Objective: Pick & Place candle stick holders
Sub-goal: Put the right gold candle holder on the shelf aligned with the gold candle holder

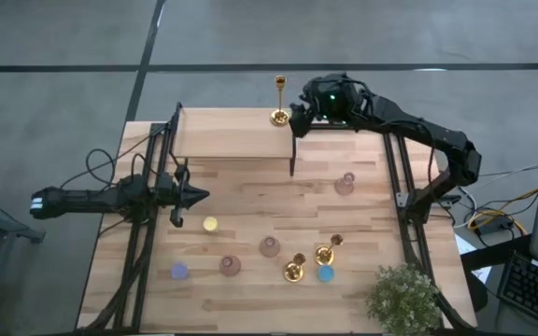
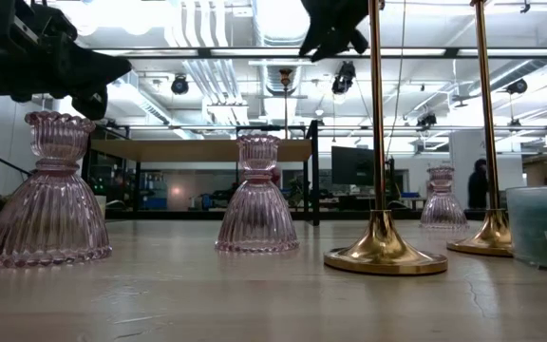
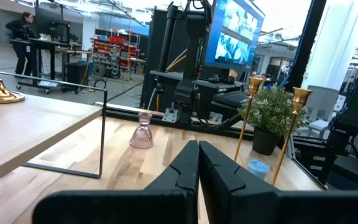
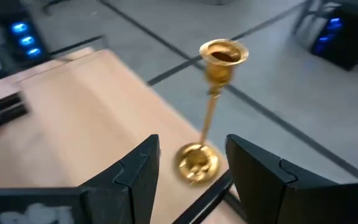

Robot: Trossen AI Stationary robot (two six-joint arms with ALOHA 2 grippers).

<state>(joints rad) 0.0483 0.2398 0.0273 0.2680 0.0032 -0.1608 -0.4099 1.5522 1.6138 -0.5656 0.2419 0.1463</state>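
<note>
We see the right gripper (image 1: 299,119) spread apart just beside the gold candlestick (image 1: 279,100) on the raised shelf (image 1: 222,132), apparently freeing it there, while the left gripper (image 1: 192,196), pressed together, waits near the shelf's front edge.

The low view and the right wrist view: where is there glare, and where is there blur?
Low view: bright ceiling lights glare behind the pink glass holders; the near tabletop is soft. Right wrist view: the gold candle stick holder and open right gripper look slightly blurred.

Three gold candlestick holders: one on the raised shelf (image 1: 279,101), two on the table (image 1: 294,268) (image 1: 327,250). Three pink glass candle holders (image 1: 345,184) (image 1: 269,246) (image 1: 230,265). Three small round candles: yellow (image 1: 210,224), purple (image 1: 179,271), blue (image 1: 325,273).
</note>
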